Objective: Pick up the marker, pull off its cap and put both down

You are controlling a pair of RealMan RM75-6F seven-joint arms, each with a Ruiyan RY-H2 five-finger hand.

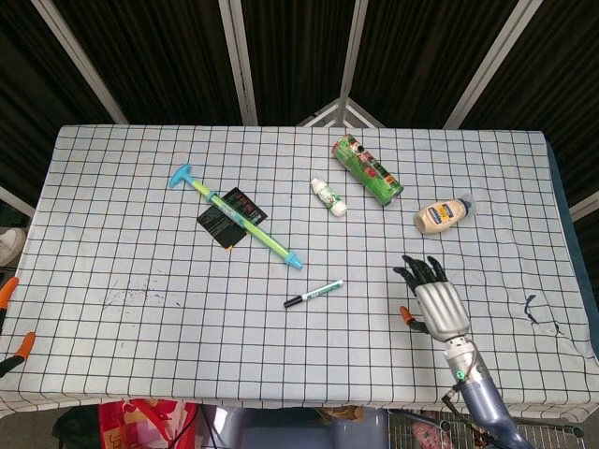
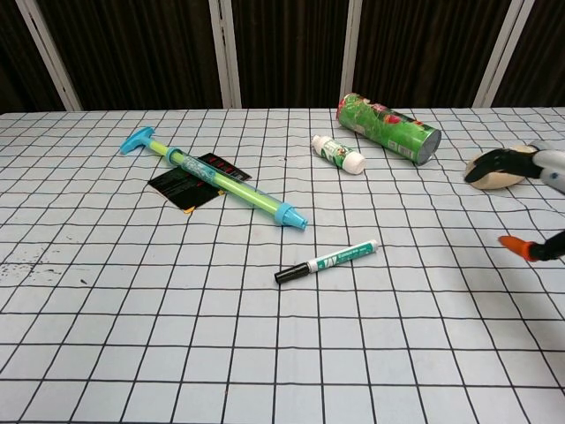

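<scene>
Marker [image 1: 314, 294] lay flat near the middle of the surface [image 1: 140, 337], cap still on, black cap end pointing toward the near-left; nothing touched it. Right hand [image 1: 435, 304] hovered to the marker's right, well apart, fingers spread and holding nothing. Left hand [image 1: 11, 318] showed only orange fingertips at the near-left edge; its state could not be told. Judged step: reach for the marker. A good grasp would take the white barrel, leaving the cap end free for the other hand. Water squirter [image 1: 239, 217] lay just beyond the marker, lying across a black card [image 1: 227, 217]; small bottle [image 1: 328, 197], green can [image 1: 367, 169] and squeeze bottle [image 1: 441, 216] sat farther back. Bare cloth lay open on the near side.
</scene>
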